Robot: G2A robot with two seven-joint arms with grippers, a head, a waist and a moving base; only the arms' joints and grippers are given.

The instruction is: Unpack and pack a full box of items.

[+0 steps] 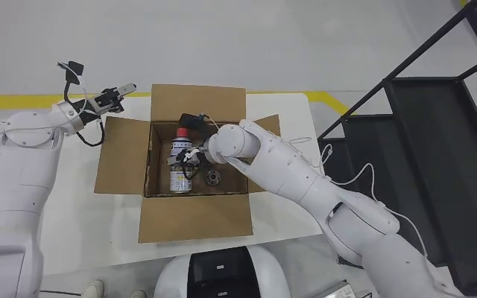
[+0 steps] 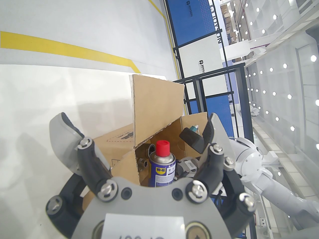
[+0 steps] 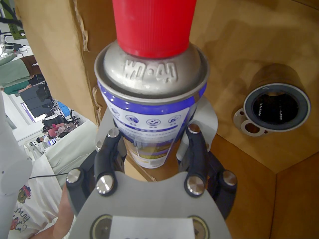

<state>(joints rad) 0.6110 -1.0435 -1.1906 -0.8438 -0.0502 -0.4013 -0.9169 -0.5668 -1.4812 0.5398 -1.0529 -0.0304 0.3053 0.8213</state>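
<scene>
Right wrist view shows you the can (image 3: 152, 110) inside the box (image 3: 249, 38), your right gripper (image 3: 155, 125) clamped round its body, with a bearing (image 3: 275, 108) on the box floor nearby. Your left gripper (image 2: 137, 123) hangs outside the box, beside a flap, jaws spread and empty.

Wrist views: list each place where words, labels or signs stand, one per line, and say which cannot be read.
The can, shoulder: raised brand letters, left unquoted.
The can, label: round pictograms; print beneath too small to read.
The box, flap: printed marks, too blurred to read.
The panels behind: brand signs, left unquoted.
</scene>
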